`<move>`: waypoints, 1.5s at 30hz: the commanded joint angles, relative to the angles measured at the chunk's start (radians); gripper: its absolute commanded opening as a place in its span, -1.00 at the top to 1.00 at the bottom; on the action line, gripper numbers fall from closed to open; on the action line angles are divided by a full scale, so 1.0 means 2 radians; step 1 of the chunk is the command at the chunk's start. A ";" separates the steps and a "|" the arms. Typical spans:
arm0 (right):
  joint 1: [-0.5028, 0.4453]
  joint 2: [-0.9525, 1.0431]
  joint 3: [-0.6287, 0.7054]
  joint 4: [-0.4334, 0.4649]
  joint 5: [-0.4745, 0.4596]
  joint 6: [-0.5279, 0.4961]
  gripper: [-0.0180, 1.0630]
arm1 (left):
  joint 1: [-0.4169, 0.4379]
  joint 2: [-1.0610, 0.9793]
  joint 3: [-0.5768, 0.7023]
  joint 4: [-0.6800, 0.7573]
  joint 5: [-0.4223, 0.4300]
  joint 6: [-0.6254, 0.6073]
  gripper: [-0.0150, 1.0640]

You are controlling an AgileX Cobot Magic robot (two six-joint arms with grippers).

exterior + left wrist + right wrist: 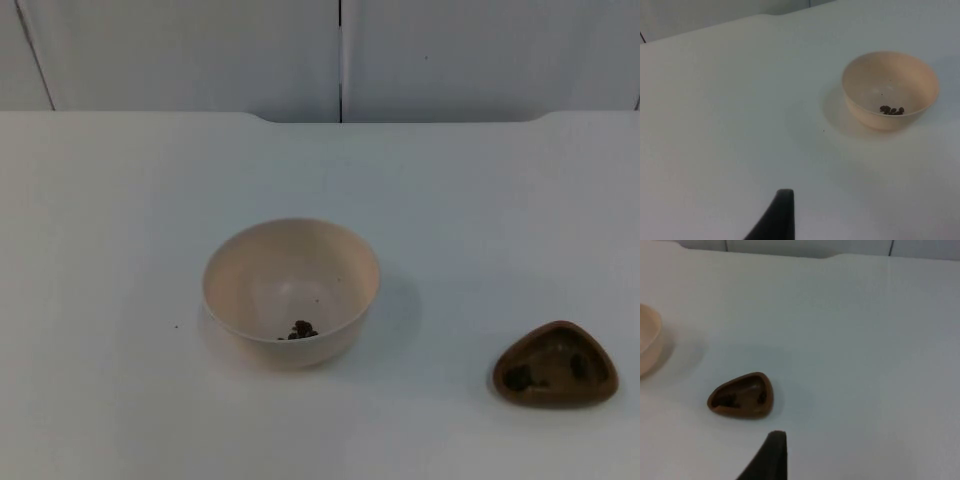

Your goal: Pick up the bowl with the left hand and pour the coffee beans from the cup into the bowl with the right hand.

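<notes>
- Bowl [291, 290]: cream, upright on the white counter [110, 220], near the middle of the top view. Not lifted; it casts a contact shadow all round.
- Coffee beans [301, 330]: a small dark cluster lies inside the bowl at its 6 o'clock wall. The left wrist view shows the same cluster [891, 110] low against the near wall.
- Cup [555, 365]: brown, rounded-triangular, open side up, sitting on the counter at about 4 o'clock from the bowl, well apart from it. Dark patches inside could be leftover beans or glaze; cannot tell which.
- Left gripper: one black fingertip [777, 215] visible in the left wrist view, over bare counter, well apart from the bowl. Holding nothing as far as seen; whether the jaws are spread or closed, cannot tell.
- Right gripper: one black fingertip [769, 455] in the right wrist view, well above and clear of the cup [742, 395]. Jaws state: cannot tell.
- Progress, judged: beans in the bowl and both vessels standing free suggest the pour is done and things set down, with both arms waiting clear. If the cup's dark patches are beans, a second pour remains; otherwise nothing obvious is left.
</notes>
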 commanded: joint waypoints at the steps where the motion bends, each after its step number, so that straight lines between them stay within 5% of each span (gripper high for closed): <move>1: -0.020 -0.002 0.001 0.000 -0.004 0.001 -0.99 | 0.001 -0.002 0.002 -0.004 -0.004 0.002 -0.98; 32: -0.029 -0.002 0.001 0.004 -0.004 0.001 -0.99 | 0.002 -0.002 0.002 -0.004 -0.004 0.002 -0.98; 45: -0.029 -0.002 0.001 0.004 -0.004 0.001 -0.99 | 0.106 -0.002 0.002 -0.004 -0.004 0.002 -0.98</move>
